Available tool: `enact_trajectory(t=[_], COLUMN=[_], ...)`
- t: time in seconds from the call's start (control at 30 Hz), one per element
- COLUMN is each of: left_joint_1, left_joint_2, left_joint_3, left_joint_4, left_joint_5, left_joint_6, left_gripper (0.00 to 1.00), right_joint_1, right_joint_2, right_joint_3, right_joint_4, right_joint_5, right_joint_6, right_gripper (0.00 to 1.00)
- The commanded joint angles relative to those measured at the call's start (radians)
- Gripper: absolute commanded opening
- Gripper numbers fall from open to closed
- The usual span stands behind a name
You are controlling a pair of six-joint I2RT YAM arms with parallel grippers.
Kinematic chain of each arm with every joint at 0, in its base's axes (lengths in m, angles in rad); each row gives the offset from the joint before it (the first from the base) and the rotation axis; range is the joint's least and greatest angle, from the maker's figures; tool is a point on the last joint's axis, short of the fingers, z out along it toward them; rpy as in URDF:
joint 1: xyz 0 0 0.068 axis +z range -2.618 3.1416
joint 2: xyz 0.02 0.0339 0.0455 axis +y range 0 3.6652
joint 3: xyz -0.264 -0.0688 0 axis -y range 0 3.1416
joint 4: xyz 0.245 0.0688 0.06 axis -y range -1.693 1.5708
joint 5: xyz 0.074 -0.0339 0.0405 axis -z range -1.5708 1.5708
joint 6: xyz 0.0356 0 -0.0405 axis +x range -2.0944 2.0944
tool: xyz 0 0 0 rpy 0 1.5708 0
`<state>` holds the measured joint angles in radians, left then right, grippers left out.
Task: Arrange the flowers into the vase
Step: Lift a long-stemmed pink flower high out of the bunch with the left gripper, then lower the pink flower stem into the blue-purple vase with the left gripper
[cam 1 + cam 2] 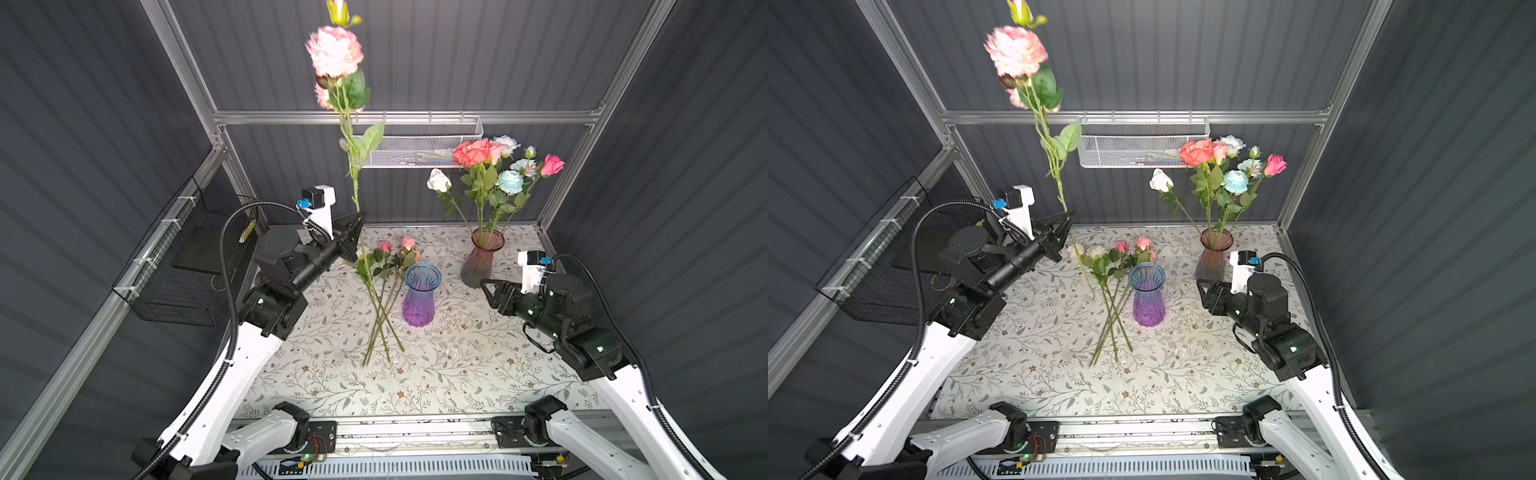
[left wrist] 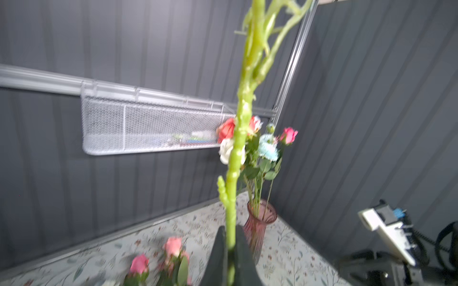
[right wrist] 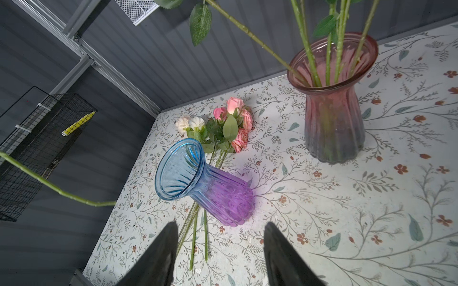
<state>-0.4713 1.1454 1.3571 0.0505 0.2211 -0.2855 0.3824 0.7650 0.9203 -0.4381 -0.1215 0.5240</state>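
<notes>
Fingers: left gripper pinches the stem of the pink flower low down; right gripper spread, empty.
Flower: upright, bloom high at 12 o'clock.
Vases: blue vase centre, empty; pink vase at its 2 o'clock.
Loose flowers: 9 o'clock of blue vase.
Risk: heavy bloom likely swivels in the pinch; the stem end could miss the rim or tip a vase.

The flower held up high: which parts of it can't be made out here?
- Top bud: cut off by the upper edge in both top views.
- Bloom: outside the left wrist view; stem blurred there.
- Right wrist view: only the stem's tail shows.
</notes>
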Motion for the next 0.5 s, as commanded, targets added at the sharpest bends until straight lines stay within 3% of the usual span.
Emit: enact_trajectory(t=[0.0,0.2,0.47], left_joint_1=[-0.009,-0.064,-0.119], left_joint_2=[0.098,0.284,0.372], left_joint_3=[0.137,0.300,0.208], left_joint_4=[0.188,0.273,0.332], left_joint_5=[0.076,0.080,0.035], left_joint_6=[-0.088,-0.155,-0.163], left_gripper=[0.00,0.00,0.00], right_joint_1=[0.007,0.008,0.007], right_joint_2=[-0.013,-0.052,-0.079], right_joint_3=[-0.005,-0.033,-0.049], right_joint_4=[0.016,0.021,-0.009], right_joint_5=[0.030,0.046,0.081], right_joint_6=[0.014,0.013,-0.007], right_gripper=[0.57,0.58,0.58])
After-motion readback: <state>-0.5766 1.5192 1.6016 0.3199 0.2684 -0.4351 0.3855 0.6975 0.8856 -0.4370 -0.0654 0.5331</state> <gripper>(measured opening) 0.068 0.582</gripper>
